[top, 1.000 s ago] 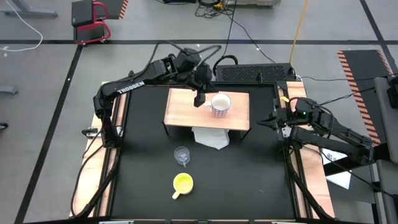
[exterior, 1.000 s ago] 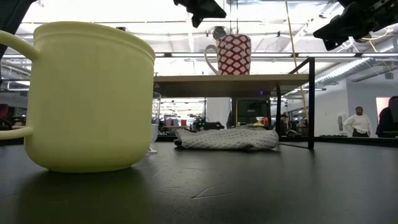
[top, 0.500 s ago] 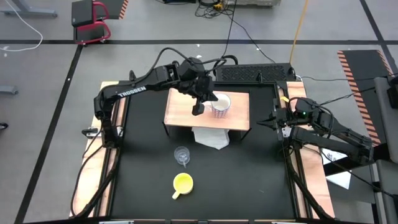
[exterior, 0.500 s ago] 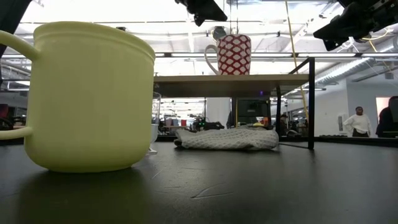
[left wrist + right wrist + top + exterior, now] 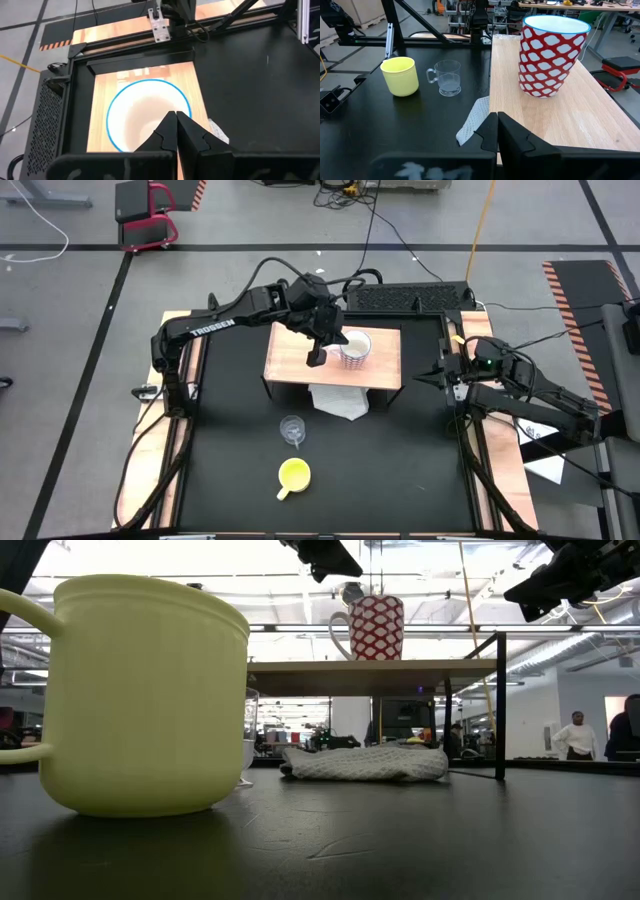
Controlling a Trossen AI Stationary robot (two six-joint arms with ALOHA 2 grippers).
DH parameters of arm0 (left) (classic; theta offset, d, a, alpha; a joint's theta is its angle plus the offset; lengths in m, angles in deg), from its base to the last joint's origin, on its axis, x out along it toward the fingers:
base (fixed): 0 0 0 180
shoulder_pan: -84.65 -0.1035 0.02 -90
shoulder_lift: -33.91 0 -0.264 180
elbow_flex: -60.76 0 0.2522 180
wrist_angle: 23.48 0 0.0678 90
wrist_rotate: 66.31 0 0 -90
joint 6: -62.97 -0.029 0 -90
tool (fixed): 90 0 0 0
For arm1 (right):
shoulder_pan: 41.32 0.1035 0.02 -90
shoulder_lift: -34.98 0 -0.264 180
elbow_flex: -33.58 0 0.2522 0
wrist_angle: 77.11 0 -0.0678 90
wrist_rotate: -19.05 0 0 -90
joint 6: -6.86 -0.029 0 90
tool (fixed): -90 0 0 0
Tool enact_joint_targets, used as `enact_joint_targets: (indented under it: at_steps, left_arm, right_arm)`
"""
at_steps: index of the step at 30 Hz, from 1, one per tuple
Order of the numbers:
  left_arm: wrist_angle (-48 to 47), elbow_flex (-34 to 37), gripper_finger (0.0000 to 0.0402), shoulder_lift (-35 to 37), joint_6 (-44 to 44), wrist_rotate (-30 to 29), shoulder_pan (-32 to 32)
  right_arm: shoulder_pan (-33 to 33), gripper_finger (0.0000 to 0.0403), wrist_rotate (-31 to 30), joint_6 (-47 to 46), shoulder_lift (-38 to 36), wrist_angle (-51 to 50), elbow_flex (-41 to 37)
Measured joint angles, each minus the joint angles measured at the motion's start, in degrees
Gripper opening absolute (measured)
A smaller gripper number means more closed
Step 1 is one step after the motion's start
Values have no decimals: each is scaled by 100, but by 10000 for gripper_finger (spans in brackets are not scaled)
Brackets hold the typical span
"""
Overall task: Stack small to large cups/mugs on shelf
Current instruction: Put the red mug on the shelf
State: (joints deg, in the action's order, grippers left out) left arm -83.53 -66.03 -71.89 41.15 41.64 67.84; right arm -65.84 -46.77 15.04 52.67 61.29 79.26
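The white mug (image 5: 353,348), red-patterned outside with a blue rim, stands upright on the shelf (image 5: 288,362). My left gripper (image 5: 317,358) is shut and hovers above the shelf just left of the mug; the left wrist view looks down into the mug (image 5: 142,117) past my shut left gripper (image 5: 176,119). In the low view my left gripper (image 5: 322,554) is higher than the mug (image 5: 377,628). The yellow mug (image 5: 293,474) and the clear glass cup (image 5: 291,428) stand on the black table near its near edge. My right gripper (image 5: 444,375) waits shut at the table's right edge.
A white cloth (image 5: 338,402) lies on the table, partly under the shelf's near edge. The shelf board (image 5: 370,666) rests on a black frame. Light wooden strips run along the table's left and right sides. A person (image 5: 575,735) stands far off in the room.
My left gripper has moved a little toward the table's near edge, over the shelf beside the white mug, and has stayed shut. The mugs and the glass cup have not moved.
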Motion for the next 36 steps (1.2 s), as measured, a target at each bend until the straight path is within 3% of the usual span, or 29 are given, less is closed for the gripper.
enact_joint_targets:
  at_steps: [11, 28, 36]
  left_arm:
    - [40, 0, 36, 0, -11, -4, 0]
    - [67, 0, 225, 0, -29, 48, 90]
    - [-24, -2, 268, -326, -93, 15, 144]
  right_arm:
    - [0, 0, -1, -2, 0, -6, 0]
    - [1, 0, -1, -4, 0, -23, 0]
    - [-1, 0, 1, -6, 0, -25, 0]
